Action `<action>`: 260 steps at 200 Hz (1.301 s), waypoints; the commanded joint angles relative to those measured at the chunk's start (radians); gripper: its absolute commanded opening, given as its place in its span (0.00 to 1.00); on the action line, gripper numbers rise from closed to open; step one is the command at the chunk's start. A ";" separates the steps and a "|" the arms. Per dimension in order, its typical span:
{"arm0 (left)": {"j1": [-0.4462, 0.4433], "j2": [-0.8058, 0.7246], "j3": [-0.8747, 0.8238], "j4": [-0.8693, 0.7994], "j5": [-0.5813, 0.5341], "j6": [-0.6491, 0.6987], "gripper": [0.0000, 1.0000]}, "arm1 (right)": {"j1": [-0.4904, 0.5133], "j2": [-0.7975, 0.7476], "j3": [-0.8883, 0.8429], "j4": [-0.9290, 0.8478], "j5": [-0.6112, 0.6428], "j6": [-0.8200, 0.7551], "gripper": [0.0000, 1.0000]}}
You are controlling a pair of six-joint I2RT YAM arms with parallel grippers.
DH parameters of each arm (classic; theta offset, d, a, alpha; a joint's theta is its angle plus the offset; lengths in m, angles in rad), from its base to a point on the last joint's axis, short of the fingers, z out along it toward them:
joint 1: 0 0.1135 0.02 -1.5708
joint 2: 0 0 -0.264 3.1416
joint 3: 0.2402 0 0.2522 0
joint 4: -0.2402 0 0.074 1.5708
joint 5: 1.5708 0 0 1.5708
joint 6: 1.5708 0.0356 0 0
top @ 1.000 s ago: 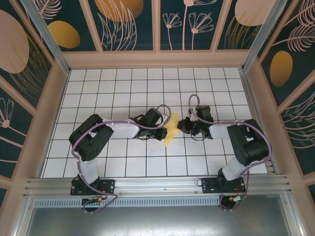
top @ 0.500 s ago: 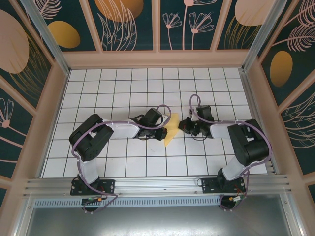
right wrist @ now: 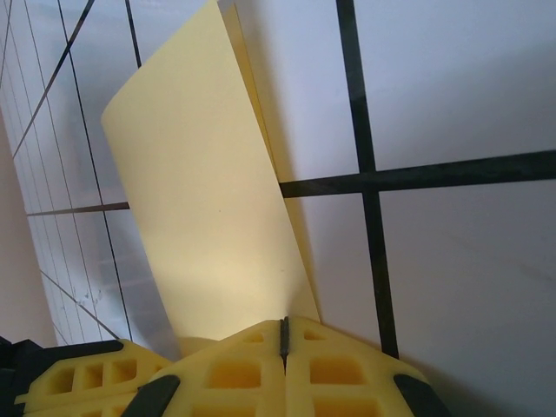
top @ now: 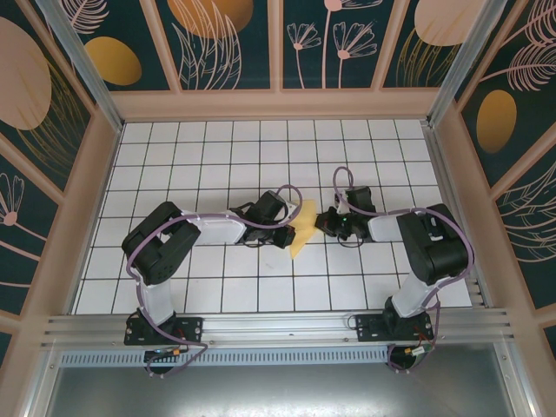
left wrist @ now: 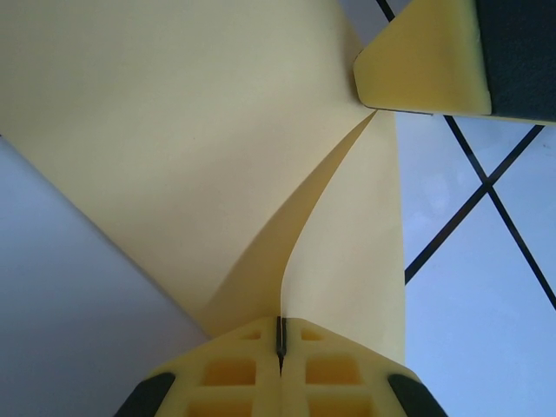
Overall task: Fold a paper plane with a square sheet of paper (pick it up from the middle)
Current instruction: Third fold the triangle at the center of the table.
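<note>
The pale-yellow sheet of paper (top: 301,229) lies mid-table, partly folded, between both grippers. In the left wrist view a raised flap of the paper (left wrist: 217,148) curves from my left gripper (left wrist: 280,340) up to a yellow fingertip (left wrist: 426,56) of the right gripper. The left jaws are pressed together with the flap's edge running into their seam. In the right wrist view my right gripper (right wrist: 282,334) is shut too, and the paper (right wrist: 208,208) lies under its fingertips. From above, the left gripper (top: 287,234) meets the paper's left edge and the right gripper (top: 319,222) its right edge.
The white grid table (top: 217,148) is ringed by a low beige wall (top: 278,106). Both black arms (top: 161,243) (top: 434,248) reach inward from the near rail (top: 278,328). A yellow finger of the left gripper (right wrist: 61,387) sits at the lower left of the right wrist view.
The right arm's elbow and forearm have shifted slightly toward the far side. The paper and the left arm look unmoved.
</note>
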 commanded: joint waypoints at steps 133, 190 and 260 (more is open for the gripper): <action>0.005 0.046 -0.015 -0.076 -0.039 0.019 0.06 | 0.213 -0.156 -0.166 0.233 -0.044 0.209 0.00; 0.005 0.045 -0.014 -0.073 -0.041 0.019 0.06 | 0.236 -0.057 -0.168 0.209 -0.019 0.189 0.00; 0.004 0.049 -0.014 -0.079 -0.049 0.021 0.06 | 0.252 -0.177 -0.172 0.160 -0.024 0.170 0.00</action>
